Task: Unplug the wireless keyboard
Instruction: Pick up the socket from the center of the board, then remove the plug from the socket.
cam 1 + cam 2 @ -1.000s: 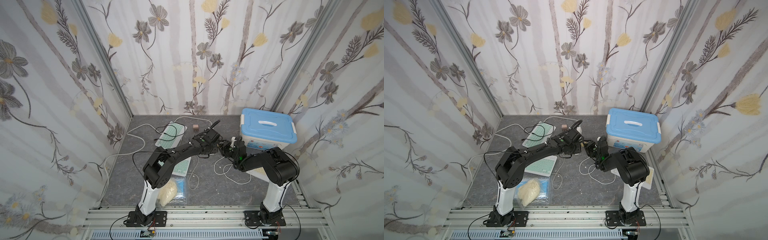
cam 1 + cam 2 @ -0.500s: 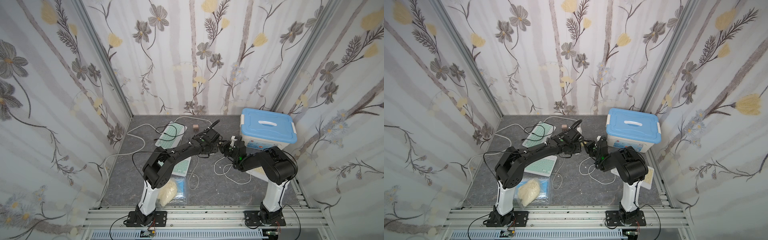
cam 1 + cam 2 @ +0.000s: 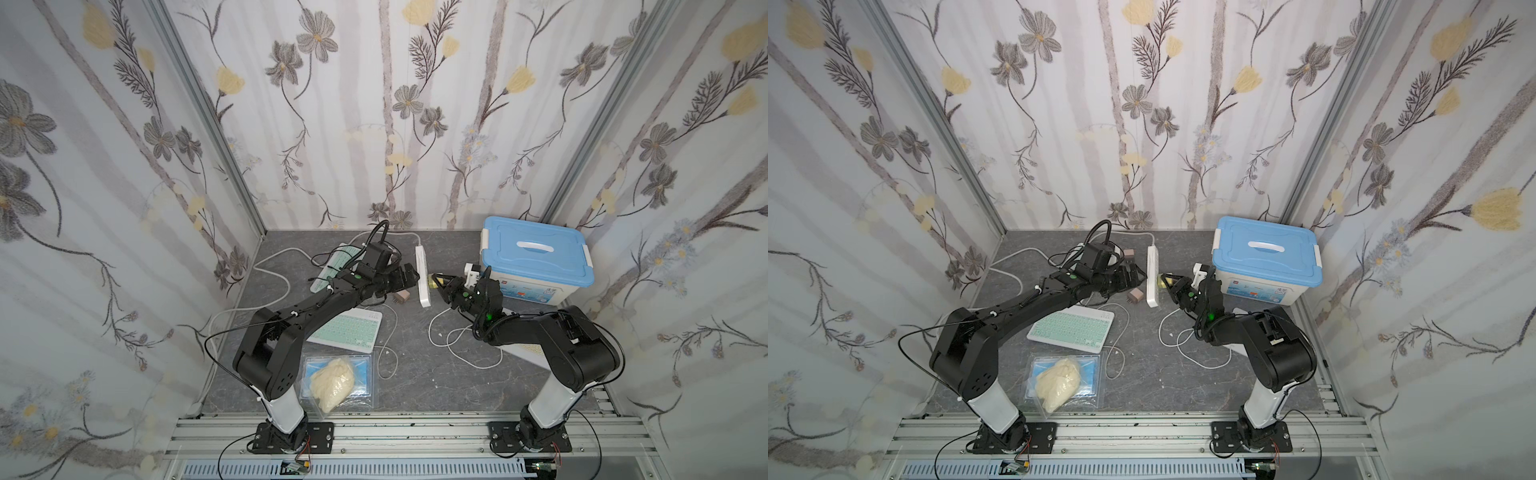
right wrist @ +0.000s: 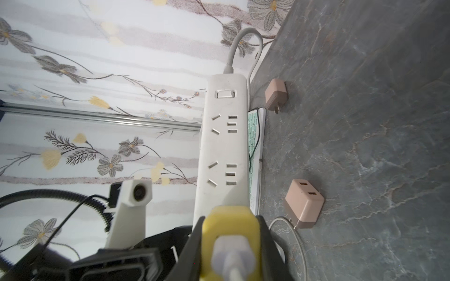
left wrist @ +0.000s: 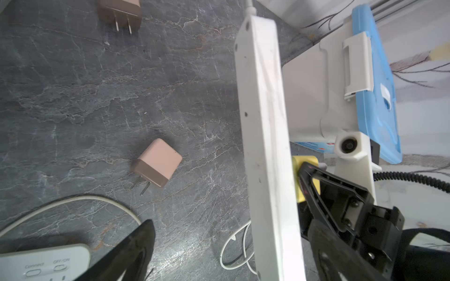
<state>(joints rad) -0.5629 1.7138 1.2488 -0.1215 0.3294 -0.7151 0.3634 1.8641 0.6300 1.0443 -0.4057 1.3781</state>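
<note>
Your right end effector (image 4: 231, 220) clamped on yellow plug (image 5: 305, 161), one finger each side. Plug sits against socket face of white power strip (image 3: 422, 270), strip hanging from plug above counter (image 3: 415, 374). Your left end effector (image 3: 409, 277) spread wide, gripping nothing, just beside strip's back face, opposite right end effector. Pink charger (image 5: 157, 161) lies loose under left end effector. Mint wireless keyboard (image 3: 349, 330) flat on counter behind left end effector, partly under its forearm. White cable (image 3: 457, 353) loops beneath right end effector.
</note>
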